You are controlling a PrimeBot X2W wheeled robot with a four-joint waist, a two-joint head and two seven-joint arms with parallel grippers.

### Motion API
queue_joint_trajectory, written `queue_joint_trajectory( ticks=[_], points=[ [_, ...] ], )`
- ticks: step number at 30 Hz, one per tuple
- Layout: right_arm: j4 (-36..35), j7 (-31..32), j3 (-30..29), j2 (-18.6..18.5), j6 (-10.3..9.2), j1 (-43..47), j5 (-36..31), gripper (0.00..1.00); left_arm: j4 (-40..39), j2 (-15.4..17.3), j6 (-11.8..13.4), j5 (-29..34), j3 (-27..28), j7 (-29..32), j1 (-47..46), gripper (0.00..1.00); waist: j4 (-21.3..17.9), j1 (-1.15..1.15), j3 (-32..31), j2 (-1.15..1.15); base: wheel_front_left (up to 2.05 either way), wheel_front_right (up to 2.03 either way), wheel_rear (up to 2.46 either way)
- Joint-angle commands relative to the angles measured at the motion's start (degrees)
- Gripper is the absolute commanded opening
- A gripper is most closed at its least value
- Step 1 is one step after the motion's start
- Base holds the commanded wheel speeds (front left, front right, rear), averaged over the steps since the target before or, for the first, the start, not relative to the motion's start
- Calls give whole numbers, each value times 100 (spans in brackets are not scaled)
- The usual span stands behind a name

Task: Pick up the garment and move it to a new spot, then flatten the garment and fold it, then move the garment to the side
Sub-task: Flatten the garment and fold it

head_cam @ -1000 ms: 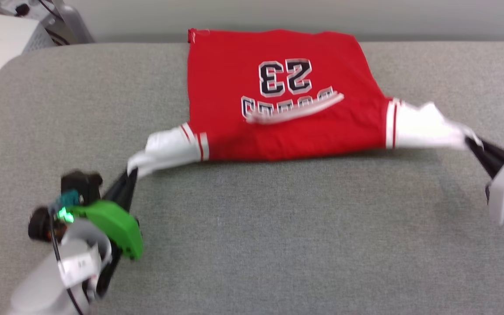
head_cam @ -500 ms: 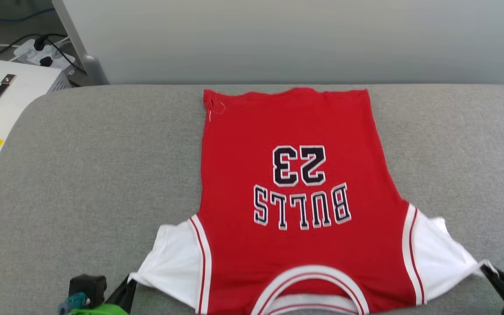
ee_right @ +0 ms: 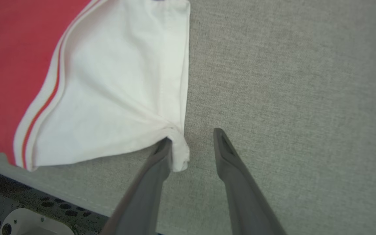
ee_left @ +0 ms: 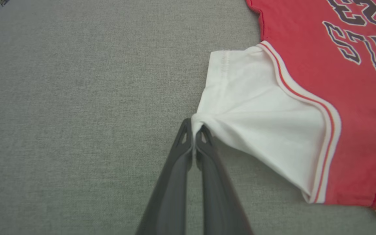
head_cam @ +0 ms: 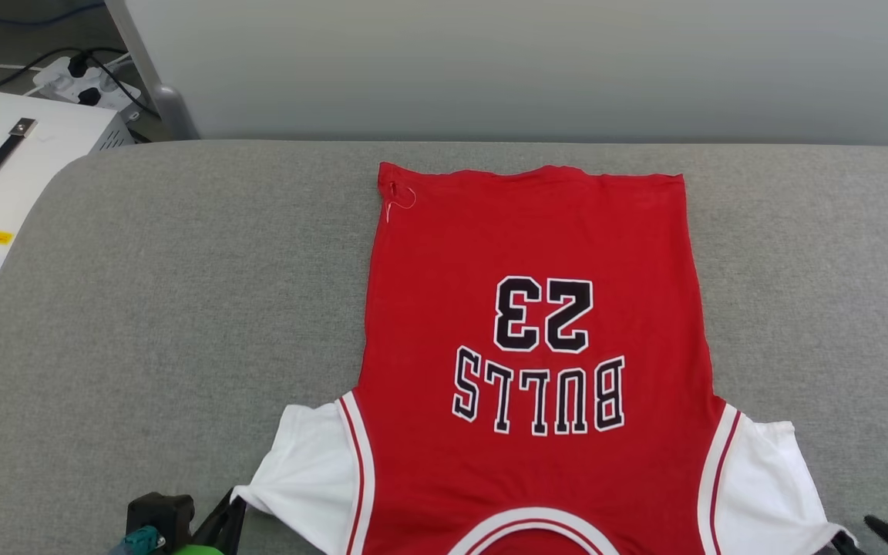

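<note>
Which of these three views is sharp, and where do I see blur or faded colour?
Head view: sharp, evenly lit, the red jersey-style T-shirt vivid on the grey fabric surface. Left wrist view: colours washed out, jaws soft near the bottom edge. Right wrist view: slightly soft overall, jaws blurred low down.

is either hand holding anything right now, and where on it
The left hand pinches the garment by the corner of a white sleeve. The right hand is open, holding nothing.
</note>
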Motion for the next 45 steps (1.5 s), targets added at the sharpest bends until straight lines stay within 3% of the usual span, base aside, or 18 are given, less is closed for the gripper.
queue_joint_trajectory(
  ticks=[1,10,15,20,23,30,38,45],
  points=[
    [-184,111,-176,10,-10,35,-68,100,-67,3,60,103,21,-12,-88,0,34,1,67,0,0,0,0],
    [-1860,925,-1835,-126,-10,-991,-246,100,-870,-55,389,597,189,-32,-554,0,308,1,699,0,0,0,0],
    [-2039,1723,-2170,-133,-10,-2406,-241,100,-1170,-178,453,904,143,-34,-952,0,621,1,1245,0,0,0,0],
    [-1446,2880,-1838,-159,-10,-3993,-192,100,-1286,-387,418,1115,105,-37,-1293,0,943,1,1744,0,0,0,0],
    [-787,3897,-1527,-106,-10,-4966,-126,100,-1353,-554,382,1170,148,-40,-1439,0,1139,1,2038,0,0,0,0],
    [433,5499,-1084,-151,-10,-6508,-451,100,-1580,-834,295,1534,227,-43,-1745,0,1567,1,2729,0,0,0,0],
    [1176,5694,-1152,104,-10,-7116,-953,100,-1662,-1119,169,1871,312,-44,-1906,0,1811,1,3348,0,0,0,0],
    [1571,5620,-929,186,-10,-6625,-952,100,-1511,-1290,3,2048,401,-44,-1982,0,1763,1,3455,0,0,0,0]
  ],
)
